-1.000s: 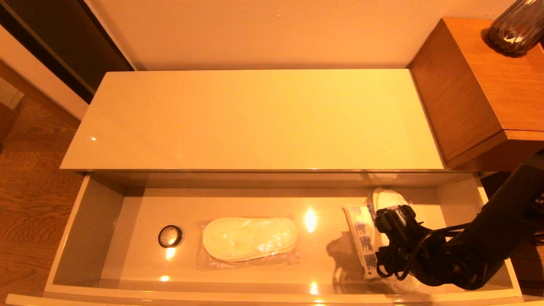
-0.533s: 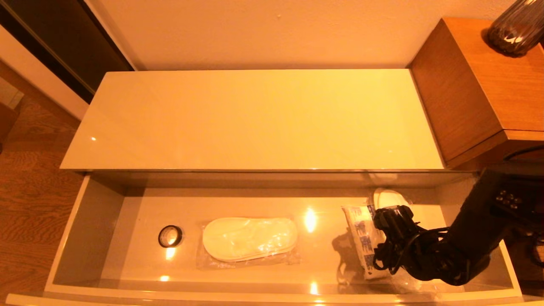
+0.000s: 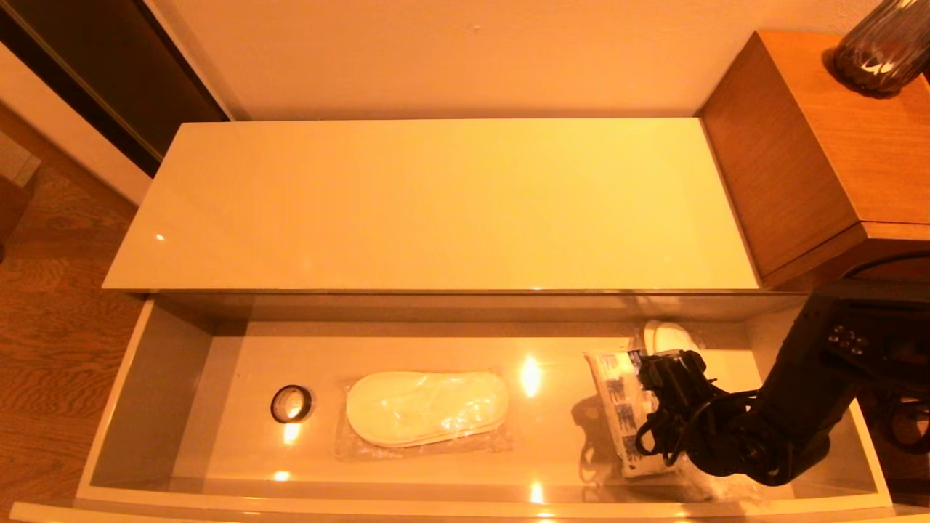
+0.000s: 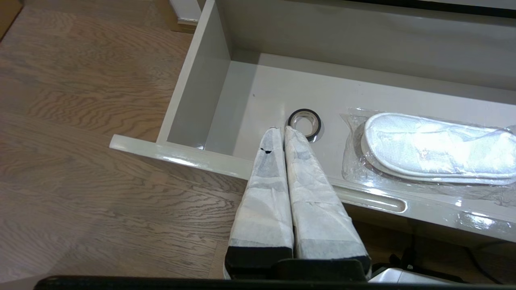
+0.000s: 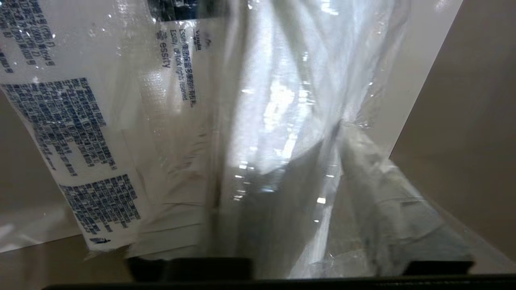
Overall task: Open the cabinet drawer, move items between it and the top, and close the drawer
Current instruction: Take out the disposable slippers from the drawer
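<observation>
Head view, drawer: we see the cabinet drawer [image 3: 156, 407] pulled fully out below the bare top [image 3: 436, 203].
Head view, items: the tape ring [image 3: 291, 403] lies toward the drawer's left, the bagged slippers [image 3: 425, 408] beside it mid-drawer, the white packet [image 3: 623, 407] at the right end, with a second slipper pair [image 3: 668, 337] behind it.
Head view, right gripper [image 3: 657, 407]: down inside the drawer, at the packet's right edge; we cannot tell from here how wide it stands.
Left wrist view, left gripper [image 4: 281, 131]: parked outside the drawer front, padded fingers pressed together, holding nothing.
Right wrist view, grasp: clear crinkled film fills the space between the fingers [image 5: 403, 217]; whether they have clamped it we cannot tell.
Right wrist view, packet [image 5: 80, 133]: just beside that film.
Handling: we judge packet and bag light, soft and slippery; loose film may slide or stretch, so we would pinch across the padded body, not the wrapper edge.
</observation>
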Tool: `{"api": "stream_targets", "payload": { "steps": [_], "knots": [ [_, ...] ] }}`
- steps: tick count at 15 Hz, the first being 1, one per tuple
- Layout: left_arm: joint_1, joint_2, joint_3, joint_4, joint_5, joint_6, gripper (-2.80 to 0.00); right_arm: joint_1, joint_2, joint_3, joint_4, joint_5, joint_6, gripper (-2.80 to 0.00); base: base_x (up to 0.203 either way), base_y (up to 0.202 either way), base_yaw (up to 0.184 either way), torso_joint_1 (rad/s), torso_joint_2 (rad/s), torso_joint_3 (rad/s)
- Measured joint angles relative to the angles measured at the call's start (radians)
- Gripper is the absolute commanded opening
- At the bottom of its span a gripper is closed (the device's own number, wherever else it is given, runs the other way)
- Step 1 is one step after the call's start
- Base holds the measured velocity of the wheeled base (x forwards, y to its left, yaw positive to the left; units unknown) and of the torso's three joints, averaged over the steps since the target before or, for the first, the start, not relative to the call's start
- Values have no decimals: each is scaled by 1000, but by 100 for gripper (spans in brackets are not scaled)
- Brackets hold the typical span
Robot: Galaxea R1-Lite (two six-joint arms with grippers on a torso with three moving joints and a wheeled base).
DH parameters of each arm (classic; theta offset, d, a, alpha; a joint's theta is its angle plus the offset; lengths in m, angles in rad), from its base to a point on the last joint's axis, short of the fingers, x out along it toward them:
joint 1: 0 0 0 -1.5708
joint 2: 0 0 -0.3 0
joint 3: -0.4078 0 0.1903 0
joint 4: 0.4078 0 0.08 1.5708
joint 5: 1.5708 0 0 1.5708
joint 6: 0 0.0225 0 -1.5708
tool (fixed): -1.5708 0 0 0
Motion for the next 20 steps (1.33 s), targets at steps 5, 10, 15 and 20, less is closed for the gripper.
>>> {"api": "stream_targets", "payload": {
  "steps": [5, 10, 15, 20],
  "knots": [
    [0, 0, 0, 0, 0, 0, -280, -1, -101, -16, 135, 7, -4, -280, 0, 0, 0, 0, 0, 0],
    [0, 0, 0, -1, 0, 0, -280, -8, -266, -99, 423, 33, 4, -280, 0, 0, 0, 0, 0, 0],
    [0, 0, 0, 0, 0, 0, -280, -6, -386, -129, 585, 49, 7, -280, 0, 0, 0, 0, 0, 0],
    [0, 0, 0, 0, 0, 0, -280, 0, -509, -197, 800, 81, 7, -280, 0, 0, 0, 0, 0, 0]
  ]
}}
